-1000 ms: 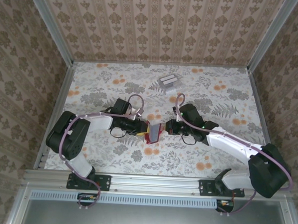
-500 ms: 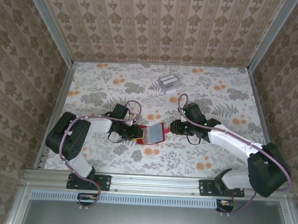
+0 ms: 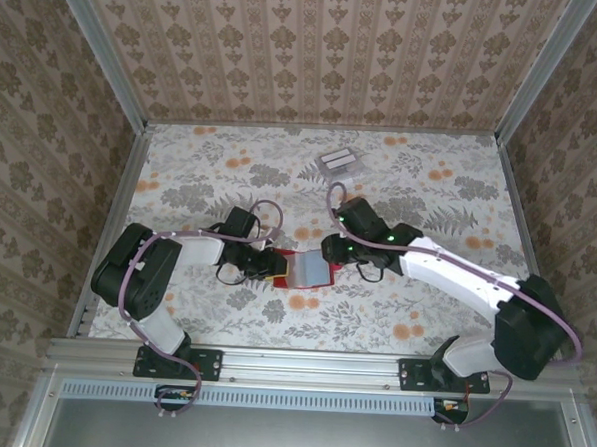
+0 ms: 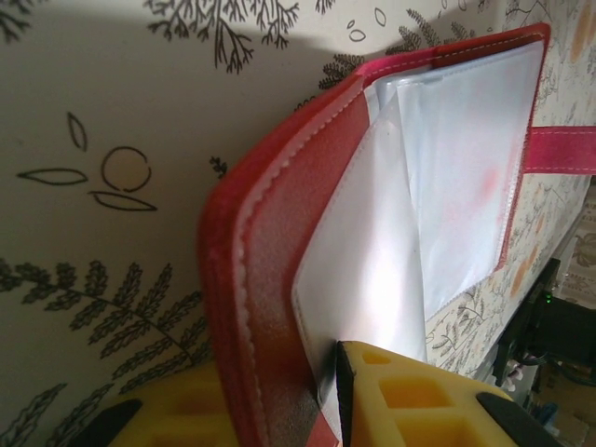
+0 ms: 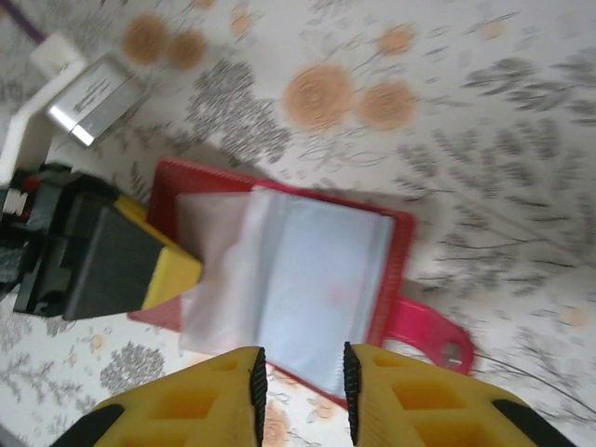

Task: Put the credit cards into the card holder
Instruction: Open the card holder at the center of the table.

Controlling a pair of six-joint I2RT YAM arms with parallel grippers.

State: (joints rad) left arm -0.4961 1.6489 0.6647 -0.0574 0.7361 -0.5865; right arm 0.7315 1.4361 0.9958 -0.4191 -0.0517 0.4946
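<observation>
Pockets of the card holder (image 3: 306, 272) lie face up. Its red covers are spread on the table (image 3: 430, 200) with the clear sleeves fanned between them, so I judge the opening step done and the card fetching not yet begun. My left gripper (image 4: 312, 400) pinches the holder's left cover, with a clear sleeve caught between the yellow pads along with it, pinning that side down. My right gripper (image 5: 303, 377) hangs just above the holder, toward its right cover. Its fingers are parted by a narrow gap and nothing is between them. The tab strap (image 5: 430, 337) sticks out from the holder's right cover, free of my fingers. A clear plastic case sits well beyond the holder's far side, apart from both arms. I can see no card in any pocket.

Next, I think, my right arm must close its fingers. The cards are thin, so taking one alone by its edges will be the fiddly part. Meanwhile the left pinch should hold, or the holder may fold shut. The trapped sleeve may also block one pocket's mouth.
</observation>
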